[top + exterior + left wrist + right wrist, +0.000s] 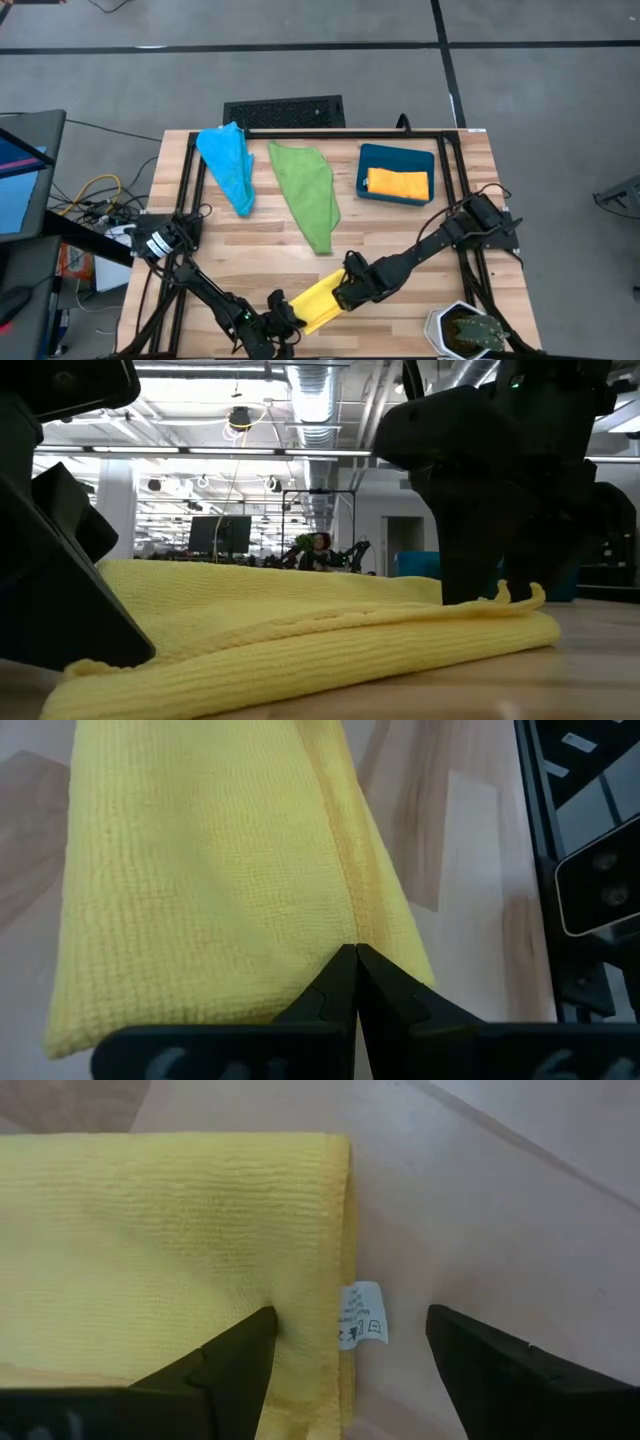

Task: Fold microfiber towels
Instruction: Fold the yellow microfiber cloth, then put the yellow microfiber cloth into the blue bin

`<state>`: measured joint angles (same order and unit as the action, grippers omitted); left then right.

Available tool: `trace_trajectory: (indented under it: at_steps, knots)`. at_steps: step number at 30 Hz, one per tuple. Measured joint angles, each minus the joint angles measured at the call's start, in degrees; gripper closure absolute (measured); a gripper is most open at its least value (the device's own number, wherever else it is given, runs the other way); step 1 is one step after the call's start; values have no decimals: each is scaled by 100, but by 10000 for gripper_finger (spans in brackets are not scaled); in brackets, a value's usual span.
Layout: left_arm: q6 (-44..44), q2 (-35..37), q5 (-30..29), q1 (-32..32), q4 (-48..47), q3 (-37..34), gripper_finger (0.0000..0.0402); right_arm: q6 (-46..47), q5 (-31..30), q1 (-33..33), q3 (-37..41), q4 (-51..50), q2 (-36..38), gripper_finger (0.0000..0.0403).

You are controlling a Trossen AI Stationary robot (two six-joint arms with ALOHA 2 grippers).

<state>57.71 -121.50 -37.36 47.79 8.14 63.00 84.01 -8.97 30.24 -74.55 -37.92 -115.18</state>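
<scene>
A: Where is the yellow towel (318, 300)?

B: On the counter (400, 225), near the front edge, folded. The left pincer (285, 318) pinches one end. The right pincer (350, 1350) is wide open at the other end.

A: Next?

B: Maybe close the right pincer on the yellow towel.

wooden table (400, 225): yellow towel (318, 298) at front; behind it green towel (308, 190), blue towel (228, 160), teal bin (396, 160).

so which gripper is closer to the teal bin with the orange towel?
Right. The right gripper, open at the far end of the yellow towel, sits diagonally below the bin. The left gripper is shut at the towel's near end, farther away.
</scene>
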Motion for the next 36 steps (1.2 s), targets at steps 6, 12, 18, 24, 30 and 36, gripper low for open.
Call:
trace_trajectory:
  at_steps: [6, 12, 18, 24, 30, 36]
  knots:
    - [-70, -13, 90, -18, -36, -7, 402, -148, 170, -118, 46, 94, -4, 149]
    - [-61, -17, 210, -56, -28, -10, 402, -588, 262, -155, 51, 512, -26, 266]
    - [-36, -11, 409, -168, -15, -9, 402, -1006, 481, -241, 88, 922, -43, 380]
    - [-24, 133, 861, -294, -157, -11, 402, -1214, 721, -420, 89, 793, 19, 385]
    - [-388, 837, 1036, -526, -1320, -57, 401, -1872, 668, -752, 97, 234, 472, 385]
    - [-463, 1895, 509, -825, -2784, -47, 401, -2732, 530, -1413, 112, -372, 998, 385]
